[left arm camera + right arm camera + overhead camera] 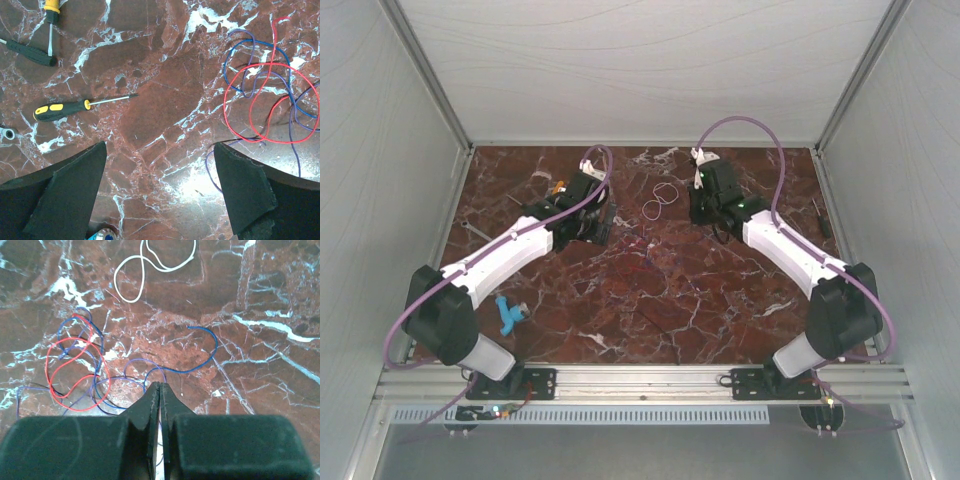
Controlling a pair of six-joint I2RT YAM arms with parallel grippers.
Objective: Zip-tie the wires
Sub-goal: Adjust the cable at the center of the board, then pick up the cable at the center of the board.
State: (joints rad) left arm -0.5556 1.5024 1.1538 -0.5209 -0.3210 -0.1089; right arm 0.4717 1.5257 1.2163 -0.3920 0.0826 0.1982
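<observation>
The wires (260, 102), red and blue-purple loops, lie flat on the table (165, 85) just ahead and to the right of the left hand (159, 150), which is spread wide and released. The right hand (159, 386) is clenched over a purple strand (145, 361); whether it pinches that strand I cannot tell. Its wrist view, unlike the left's, shows a white loop (162, 270). The left's alone shows a screwdriver (60, 109).
</observation>
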